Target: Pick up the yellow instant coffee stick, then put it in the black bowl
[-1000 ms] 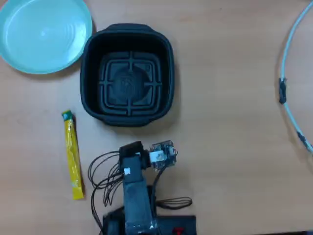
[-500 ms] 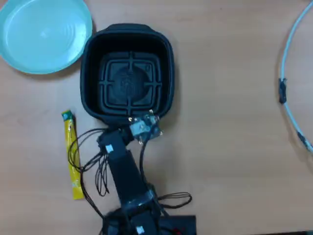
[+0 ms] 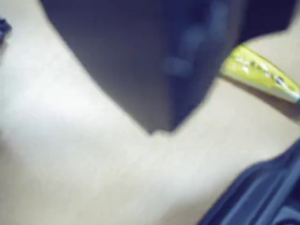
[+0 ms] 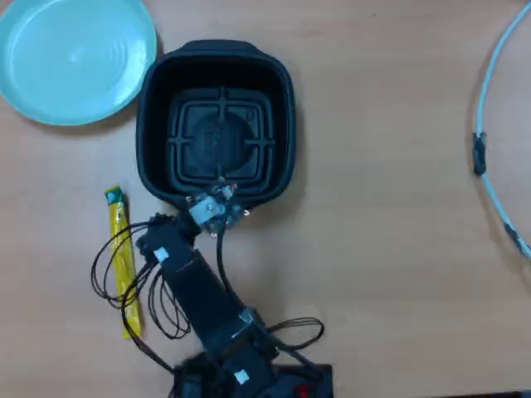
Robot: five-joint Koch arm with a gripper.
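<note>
yellow coffee stick [image 4: 122,264] flat on table, ungrasped; gripper [image 4: 153,228] finger state unclear; cables [image 4: 108,274] may snag, drag stick.

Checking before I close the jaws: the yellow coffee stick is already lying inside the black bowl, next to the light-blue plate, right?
Not quite. The overhead view shows the yellow coffee stick lying flat on the table, outside the black bowl, whose inside is empty. The light-blue plate does sit beside the bowl.

wooden table [image 4: 382,249] carries yellow instant coffee stick [image 4: 121,253], black bowl [image 4: 149,124], seemingly light-blue plate [image 4: 75,62].
</note>
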